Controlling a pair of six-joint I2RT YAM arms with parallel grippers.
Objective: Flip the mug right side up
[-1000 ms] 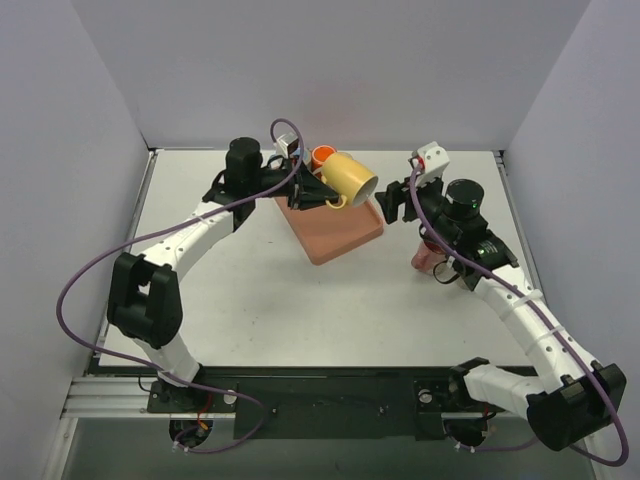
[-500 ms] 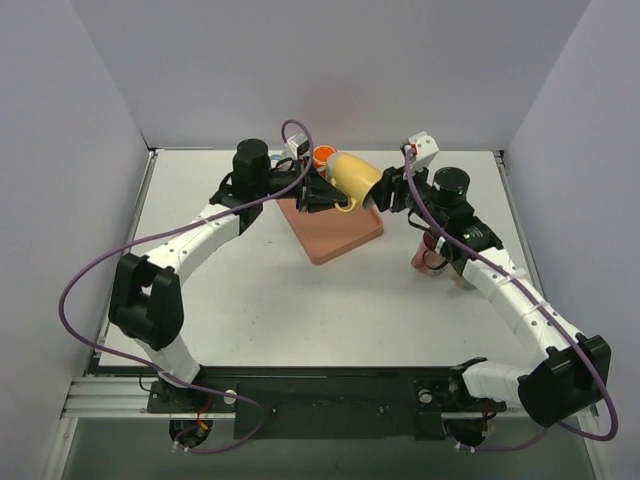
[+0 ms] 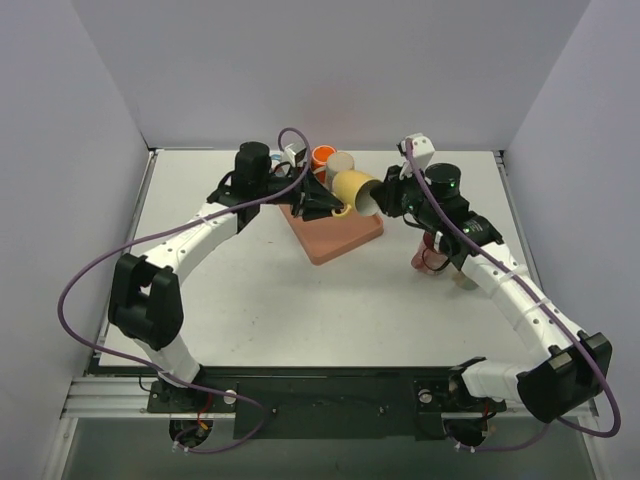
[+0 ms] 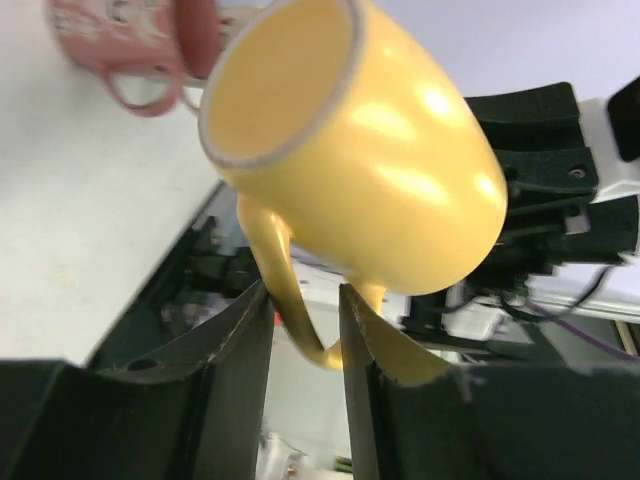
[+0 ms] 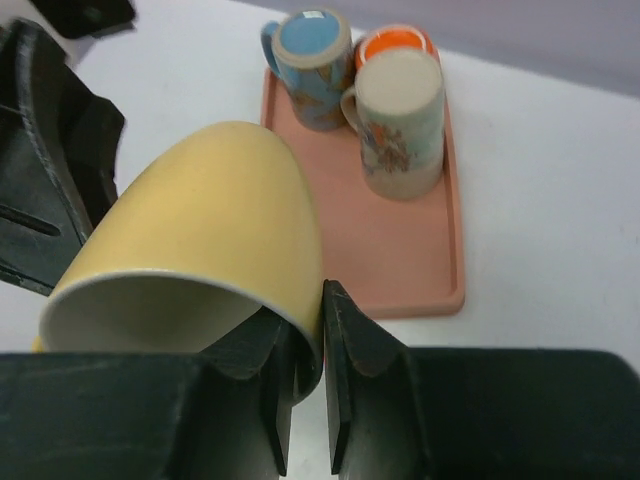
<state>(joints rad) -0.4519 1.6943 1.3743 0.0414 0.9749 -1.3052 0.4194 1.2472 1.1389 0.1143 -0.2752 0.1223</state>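
Note:
The yellow mug (image 3: 354,188) hangs tipped on its side above the pink tray (image 3: 345,238), its mouth toward the right arm. My right gripper (image 3: 386,196) is shut on the mug's rim: in the right wrist view one finger sits inside the yellow mug (image 5: 210,210) and one outside, right gripper (image 5: 305,300). My left gripper (image 3: 332,204) is at the handle side. In the left wrist view the handle of the yellow mug (image 4: 370,170) sits between the parted fingers of the left gripper (image 4: 305,292), with gaps beside it.
On the far end of the tray (image 5: 400,250) stand a blue mug (image 5: 312,65), an orange mug (image 5: 397,42) and a cream mug (image 5: 400,110). A pink mug (image 3: 428,258) lies on the table under the right arm.
The right gripper came in from the right and shut on the mug's rim. The left gripper's fingers have spread off the handle. The mug has dropped slightly toward the tray.

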